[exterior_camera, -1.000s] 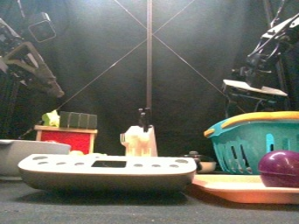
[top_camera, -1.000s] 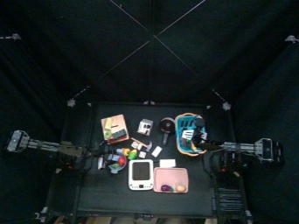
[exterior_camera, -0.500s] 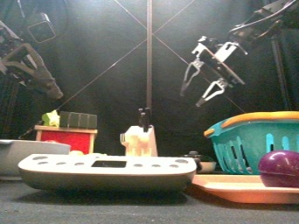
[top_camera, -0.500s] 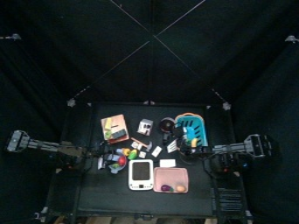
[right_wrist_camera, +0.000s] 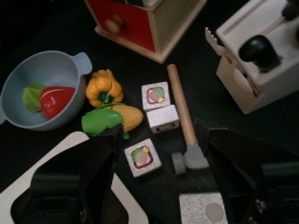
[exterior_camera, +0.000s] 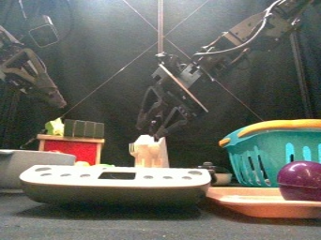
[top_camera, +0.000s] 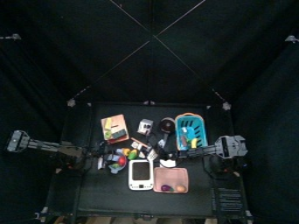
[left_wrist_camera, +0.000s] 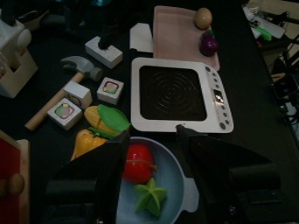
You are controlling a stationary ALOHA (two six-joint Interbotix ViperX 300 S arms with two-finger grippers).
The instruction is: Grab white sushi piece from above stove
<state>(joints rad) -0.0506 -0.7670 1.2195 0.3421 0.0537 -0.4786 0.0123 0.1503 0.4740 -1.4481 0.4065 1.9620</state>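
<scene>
Working with the right gripper (exterior_camera: 164,120): pointed down, spread wide, empty, hung well above the toys. Judged to be the approach, with no grasp begun yet.

Looking past its fingertips finds the white sushi piece (right_wrist_camera: 163,116) below and slightly ahead, roughly on the line between the jaws and touching the handle of the toy hammer (right_wrist_camera: 177,105). Places the stove (left_wrist_camera: 176,92) close by, back toward the wrist side of the hand.

To do it well:
- Come straight down and centre over the white block before closing.
- Turn the wrist so the fingers meet its free faces, not the side pressed to the handle.
- Keep the opening clear of both neighbours — tight quarters here, so likely worth narrowing on the way down.

Counted beneath the hand:
- one white piece
- two sushi pieces with coloured centres (right_wrist_camera: 156,94), one to either side of it
- one hammer
- one stove
- one corn cob (right_wrist_camera: 105,121)
- one yellow pepper (right_wrist_camera: 103,87)
- one blue bowl (left_wrist_camera: 170,192)

Resting well away on the far side: the left gripper (left_wrist_camera: 149,140) — parted, empty, over the bowl.
</scene>
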